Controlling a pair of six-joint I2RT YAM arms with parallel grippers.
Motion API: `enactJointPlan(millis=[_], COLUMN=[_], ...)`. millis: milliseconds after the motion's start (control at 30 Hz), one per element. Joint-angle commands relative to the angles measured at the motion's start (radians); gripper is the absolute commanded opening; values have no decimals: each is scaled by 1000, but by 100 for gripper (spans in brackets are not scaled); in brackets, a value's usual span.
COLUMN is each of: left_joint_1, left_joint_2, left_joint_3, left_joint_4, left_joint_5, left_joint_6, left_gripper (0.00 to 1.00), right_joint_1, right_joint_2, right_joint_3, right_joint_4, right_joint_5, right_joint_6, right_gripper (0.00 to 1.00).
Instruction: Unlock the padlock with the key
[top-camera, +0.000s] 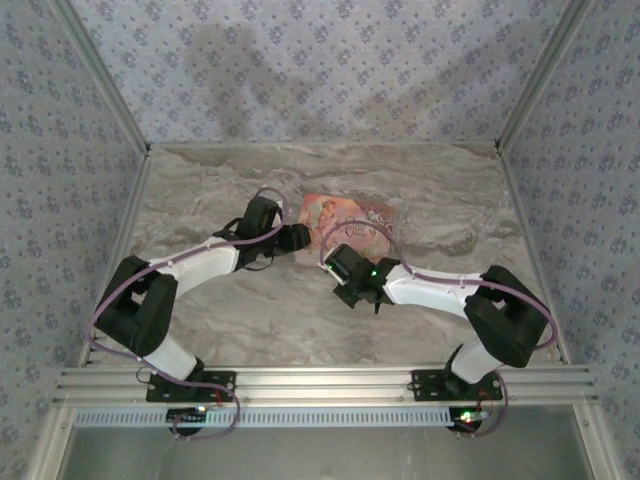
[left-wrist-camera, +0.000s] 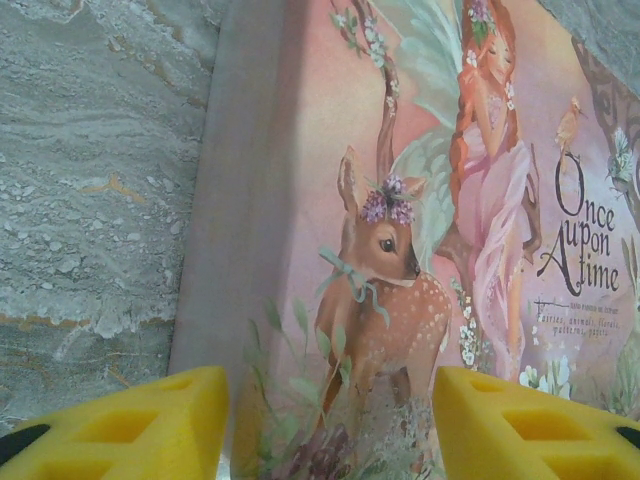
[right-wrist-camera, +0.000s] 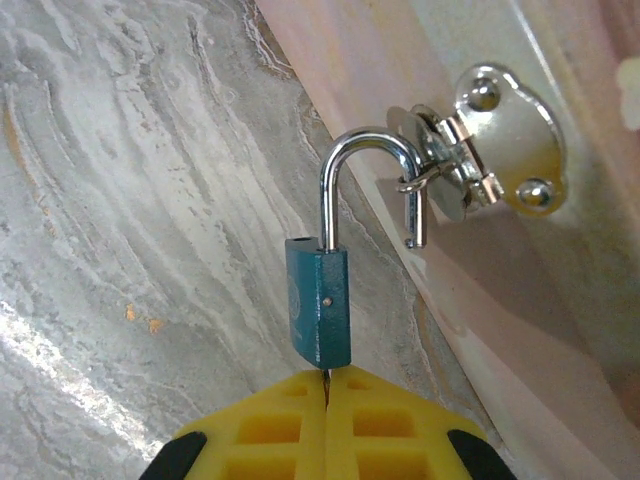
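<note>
The padlock (right-wrist-camera: 320, 305) has a small blue body and a silver shackle (right-wrist-camera: 365, 150). The shackle's free leg stands out of the body and is hooked through the silver hasp (right-wrist-camera: 500, 140) on the side of the pink box (right-wrist-camera: 540, 330). My right gripper (right-wrist-camera: 326, 385) is shut just under the padlock's bottom. A thin dark sliver of the key (right-wrist-camera: 326, 374) shows between its pads, running up into the body. My left gripper (left-wrist-camera: 330, 420) is open over the near left corner of the box's picture lid (left-wrist-camera: 300, 150), one yellow finger (left-wrist-camera: 150, 420) on each side.
The flat pink box (top-camera: 350, 222) lies mid-table on the marble top (top-camera: 250, 320), with the left gripper (top-camera: 298, 238) at its left edge and the right gripper (top-camera: 347, 283) at its near edge. Patterned walls close in the back and both sides.
</note>
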Motion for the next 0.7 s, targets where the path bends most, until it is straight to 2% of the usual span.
enactJointPlan(millis=[0, 667], left_joint_1=[9, 14], left_joint_2=[2, 28], left_joint_3=[16, 35], left_joint_4=[2, -36], left_joint_5=[13, -6], left_joint_6=[14, 16], left_gripper=[56, 53], right_joint_1=[6, 4], right_joint_2=[-29, -61], right_joint_3=[13, -19], right_joint_4=[-19, 25], right_joint_5=[-13, -28], right_joint_6=[-40, -59], right_gripper=[0, 0])
